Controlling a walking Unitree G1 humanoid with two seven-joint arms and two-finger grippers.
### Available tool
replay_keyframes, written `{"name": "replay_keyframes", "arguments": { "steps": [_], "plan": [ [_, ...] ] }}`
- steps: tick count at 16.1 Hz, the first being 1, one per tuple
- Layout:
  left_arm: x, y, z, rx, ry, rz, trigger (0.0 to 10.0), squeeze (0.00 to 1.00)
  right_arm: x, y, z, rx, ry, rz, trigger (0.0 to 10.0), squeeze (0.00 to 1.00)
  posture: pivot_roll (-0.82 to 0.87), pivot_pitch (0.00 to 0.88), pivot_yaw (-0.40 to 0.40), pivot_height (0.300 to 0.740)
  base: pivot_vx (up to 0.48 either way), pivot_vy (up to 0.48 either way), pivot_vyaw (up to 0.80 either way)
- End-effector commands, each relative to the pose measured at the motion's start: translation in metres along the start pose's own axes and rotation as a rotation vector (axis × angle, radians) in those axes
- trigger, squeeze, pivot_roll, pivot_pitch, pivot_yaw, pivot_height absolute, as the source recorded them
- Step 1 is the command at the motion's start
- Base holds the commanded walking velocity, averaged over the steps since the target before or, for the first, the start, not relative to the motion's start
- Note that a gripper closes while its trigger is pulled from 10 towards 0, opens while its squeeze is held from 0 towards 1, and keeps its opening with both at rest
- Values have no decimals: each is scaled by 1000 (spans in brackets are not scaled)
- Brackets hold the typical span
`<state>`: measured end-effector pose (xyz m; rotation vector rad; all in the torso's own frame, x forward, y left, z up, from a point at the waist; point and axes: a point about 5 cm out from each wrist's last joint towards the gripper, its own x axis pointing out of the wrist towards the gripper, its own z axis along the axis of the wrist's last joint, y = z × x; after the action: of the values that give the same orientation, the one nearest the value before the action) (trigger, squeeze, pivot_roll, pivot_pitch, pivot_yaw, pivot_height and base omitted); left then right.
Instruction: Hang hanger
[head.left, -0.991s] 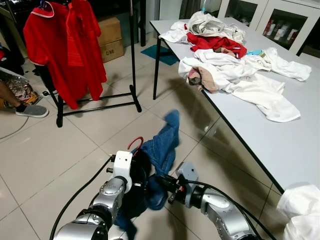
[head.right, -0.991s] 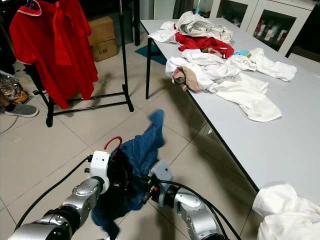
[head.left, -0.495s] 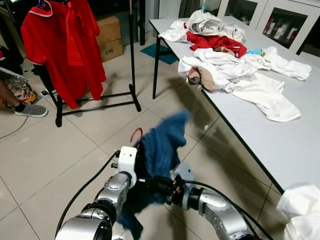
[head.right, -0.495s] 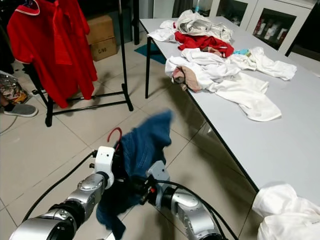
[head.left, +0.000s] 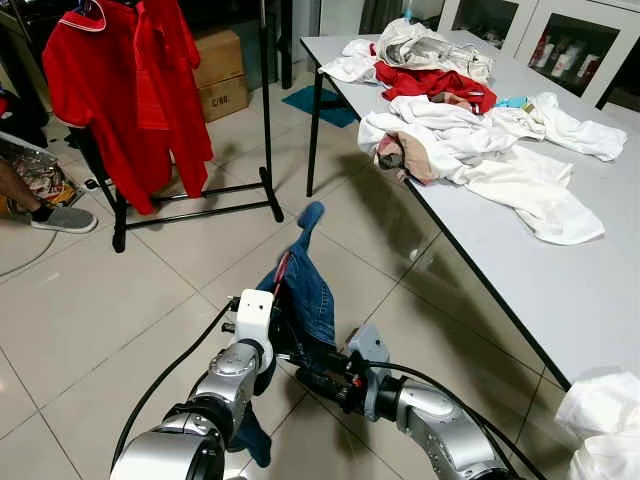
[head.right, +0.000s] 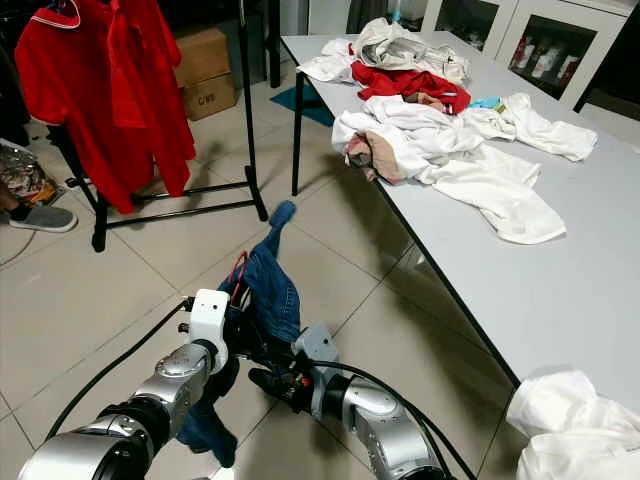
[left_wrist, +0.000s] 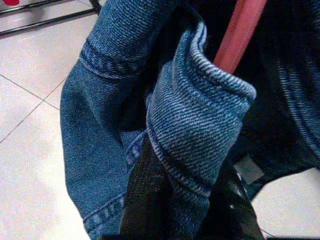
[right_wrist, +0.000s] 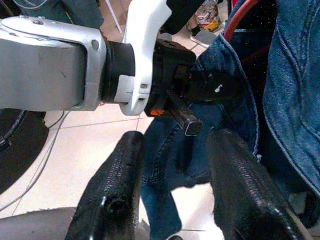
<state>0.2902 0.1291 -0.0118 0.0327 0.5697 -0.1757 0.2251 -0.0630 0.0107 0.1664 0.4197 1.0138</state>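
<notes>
A blue denim garment on a red hanger is held up low over the tiled floor. My left gripper is shut on a fold of the denim, and the hanger's red bar runs just past that fold. The black fingers are partly wrapped by cloth. Just below and to the right, my right gripper stands open, its fingers apart and pointing at the left wrist and the hanging denim. A black clothes rack with red shirts stands at the far left.
A white table runs along the right with a pile of white and red clothes. A cardboard box sits behind the rack. A person's shoe rests at the left edge. White cloth lies at the lower right.
The denim, flung up and spread half a second ago, has dropped and now hangs narrow from the left gripper. The right gripper sits slightly lower, clear of the cloth.
</notes>
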Motion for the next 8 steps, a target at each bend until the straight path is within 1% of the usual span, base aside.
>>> {"name": "replay_keyframes", "arguments": {
  "steps": [1,7,8],
  "plan": [
    [2,-2,11,6,-40,-4,10000,0,-1,-1,2,-2,-4,0,10000,1000,-127,0,-18,740,0,0,0],
    [2,-2,11,6,-40,-4,10000,0,-1,-1,2,-2,-4,0,10000,1000,-127,0,-18,740,0,0,0],
    [2,-2,11,12,-40,-5,10000,0,-2,-2,1,5,2,-6,10000,0,-127,0,-18,740,0,0,0]
  ]
}}
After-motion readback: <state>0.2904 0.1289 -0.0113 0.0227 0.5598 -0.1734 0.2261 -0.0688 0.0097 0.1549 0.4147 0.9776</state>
